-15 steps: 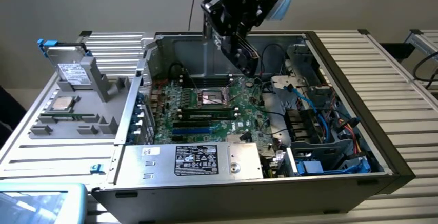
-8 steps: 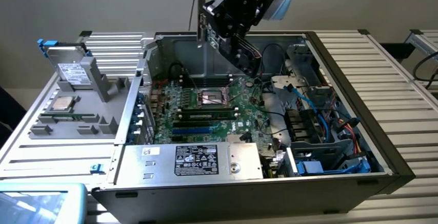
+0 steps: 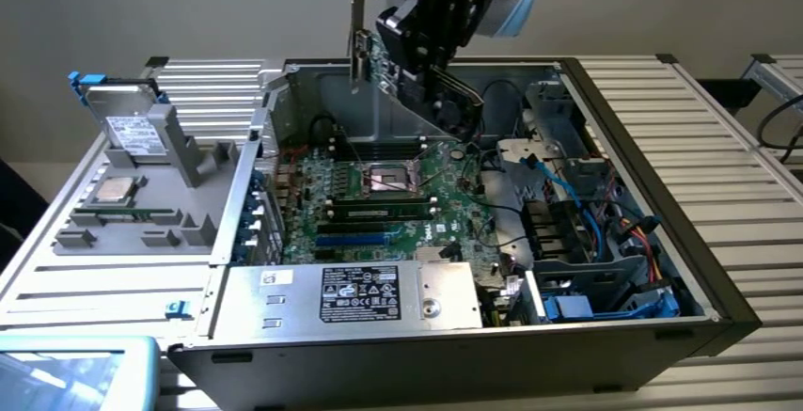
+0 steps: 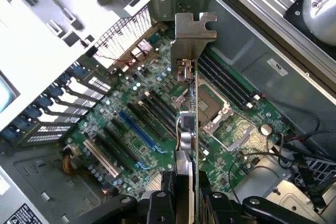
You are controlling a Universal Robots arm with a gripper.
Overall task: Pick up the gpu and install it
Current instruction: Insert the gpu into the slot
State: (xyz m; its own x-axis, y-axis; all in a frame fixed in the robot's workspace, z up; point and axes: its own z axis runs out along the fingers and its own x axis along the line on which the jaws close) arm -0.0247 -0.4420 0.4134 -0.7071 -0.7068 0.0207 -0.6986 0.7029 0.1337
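Carrying step: fingers (image 4: 164, 203) pinching the gpu (image 4: 187, 124), edge-down above the motherboard (image 4: 231, 145), not yet seated

An open computer case (image 3: 653, 195) with motherboard (image 3: 433, 162) sits on a slatted table (image 3: 709, 115).

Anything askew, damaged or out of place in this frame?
Nothing looks damaged or spilled. The gpu hangs tilted in the gripper above the motherboard, seated in no slot.

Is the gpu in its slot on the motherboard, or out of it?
Out. The claw holds the gpu above the motherboard, clear of every slot; the exterior view shows it over the open computer case.
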